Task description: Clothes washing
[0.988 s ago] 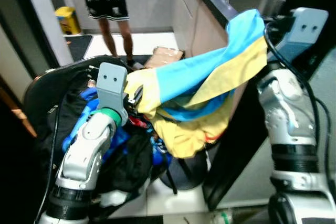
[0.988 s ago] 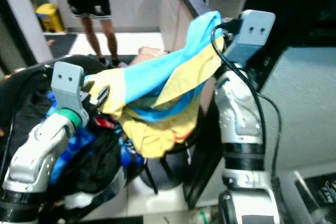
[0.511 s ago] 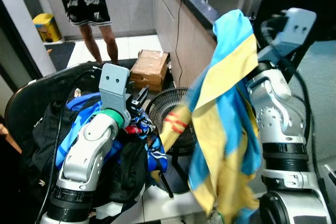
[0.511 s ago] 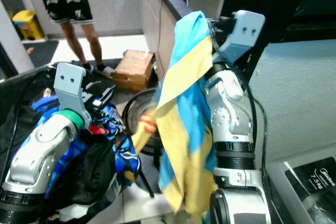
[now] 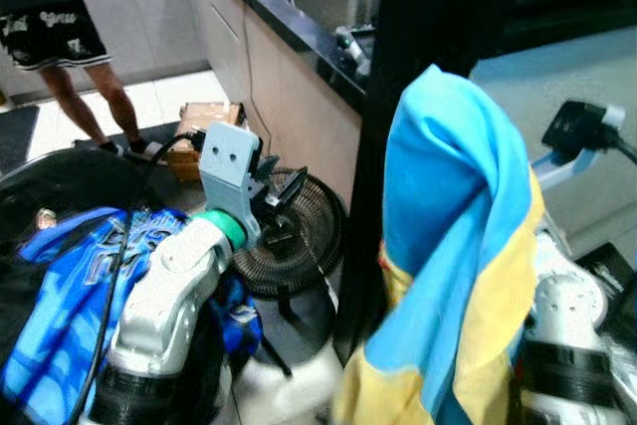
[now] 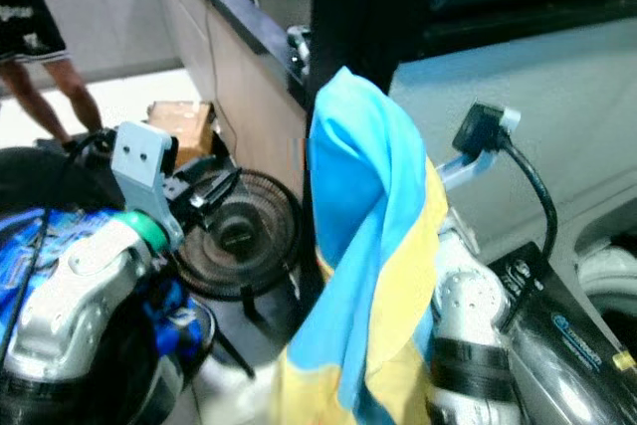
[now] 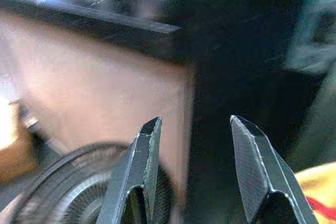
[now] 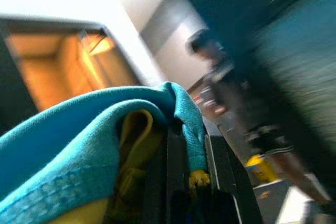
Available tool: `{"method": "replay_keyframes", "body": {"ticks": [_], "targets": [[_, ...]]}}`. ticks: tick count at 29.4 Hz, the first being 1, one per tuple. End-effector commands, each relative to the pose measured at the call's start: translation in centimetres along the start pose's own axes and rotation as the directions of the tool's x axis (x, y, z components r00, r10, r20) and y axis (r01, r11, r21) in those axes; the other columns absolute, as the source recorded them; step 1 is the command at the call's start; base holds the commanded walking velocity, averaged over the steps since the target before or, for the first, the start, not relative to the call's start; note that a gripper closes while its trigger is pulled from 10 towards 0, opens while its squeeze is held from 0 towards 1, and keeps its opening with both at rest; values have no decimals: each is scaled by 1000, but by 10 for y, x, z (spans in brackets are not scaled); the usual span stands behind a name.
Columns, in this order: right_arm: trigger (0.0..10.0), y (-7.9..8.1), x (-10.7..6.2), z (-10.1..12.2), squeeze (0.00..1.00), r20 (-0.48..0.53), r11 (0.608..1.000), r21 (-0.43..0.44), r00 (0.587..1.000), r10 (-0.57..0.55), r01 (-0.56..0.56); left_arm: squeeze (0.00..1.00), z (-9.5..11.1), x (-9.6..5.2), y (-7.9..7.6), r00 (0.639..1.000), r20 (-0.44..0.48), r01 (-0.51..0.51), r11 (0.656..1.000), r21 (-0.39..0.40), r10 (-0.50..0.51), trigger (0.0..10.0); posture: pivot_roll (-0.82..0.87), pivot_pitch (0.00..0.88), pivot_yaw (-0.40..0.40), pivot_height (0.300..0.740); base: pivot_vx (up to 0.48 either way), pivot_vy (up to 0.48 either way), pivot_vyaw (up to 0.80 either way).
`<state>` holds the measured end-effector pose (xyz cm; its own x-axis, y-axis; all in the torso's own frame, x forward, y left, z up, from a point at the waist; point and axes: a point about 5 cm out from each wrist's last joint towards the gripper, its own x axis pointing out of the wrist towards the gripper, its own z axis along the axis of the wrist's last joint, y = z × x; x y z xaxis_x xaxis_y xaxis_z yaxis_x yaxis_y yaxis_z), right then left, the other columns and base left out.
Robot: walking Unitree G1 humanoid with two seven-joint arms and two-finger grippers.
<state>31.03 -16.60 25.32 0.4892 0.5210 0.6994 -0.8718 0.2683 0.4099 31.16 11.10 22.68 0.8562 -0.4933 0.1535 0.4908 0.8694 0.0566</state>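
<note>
A blue and yellow garment hangs in front of me, draped over my raised right arm. In the right wrist view my right gripper is shut on the garment, whose folds wrap its black fingers. My left gripper is open and holds nothing, above a round black fan; its fingers frame the fan and a cabinet front. More clothes, mostly blue, fill a black laundry basket at my lower left. The washing machine's pale body stands at the right.
A dark counter over beige cabinets runs along the back. A black upright panel stands between the counter and the machine. A cardboard box lies on the tiled floor, and a person's legs stand at the far left.
The view has swung right towards the machine. My left gripper has let go of the garment, which went from stretched between both arms to hanging from the right gripper alone.
</note>
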Motion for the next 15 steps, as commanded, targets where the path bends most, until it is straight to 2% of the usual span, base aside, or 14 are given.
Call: {"method": "replay_keyframes", "body": {"ticks": [1,3,4,7,8,11,14,15], "targets": [[10000,3,3,7,0,38,1000,-4,999,21,-21,0,0,-2,-1,1000,-2,7,1000,7,-7,10000,135,16,70,740,0,0,-800],[10000,4,10,19,0,99,1000,-22,995,3,-1,0,2,-2,-1,1000,3,18,1000,6,-18,10000,135,16,70,740,0,0,-800],[10000,4,10,19,0,99,1000,-22,995,3,-1,0,2,-2,-1,1000,3,18,1000,6,-18,10000,135,16,70,740,0,0,-800],[10000,3,30,45,0,236,992,-74,968,-81,101,0,5,-1,-2,1000,14,28,1000,4,-28,10000,139,14,74,740,0,0,-800],[10000,8,41,59,0,300,991,-73,950,-88,115,0,6,-1,-1,999,16,29,1000,3,-29,10000,139,14,74,740,0,0,-800],[10000,12,47,68,0,339,991,-65,937,-87,115,0,6,-2,-1,999,17,29,1000,3,-29,10000,139,14,74,740,0,0,-800],[10000,18,62,111,0,513,959,-104,840,-176,265,0,7,-2,-1,999,21,31,1000,6,-31,10000,142,12,69,740,0,0,-800],[10000,18,62,111,0,513,959,-104,840,-176,265,0,7,-2,-1,999,21,31,1000,6,-31,10000,142,12,69,740,0,0,-800]]}}
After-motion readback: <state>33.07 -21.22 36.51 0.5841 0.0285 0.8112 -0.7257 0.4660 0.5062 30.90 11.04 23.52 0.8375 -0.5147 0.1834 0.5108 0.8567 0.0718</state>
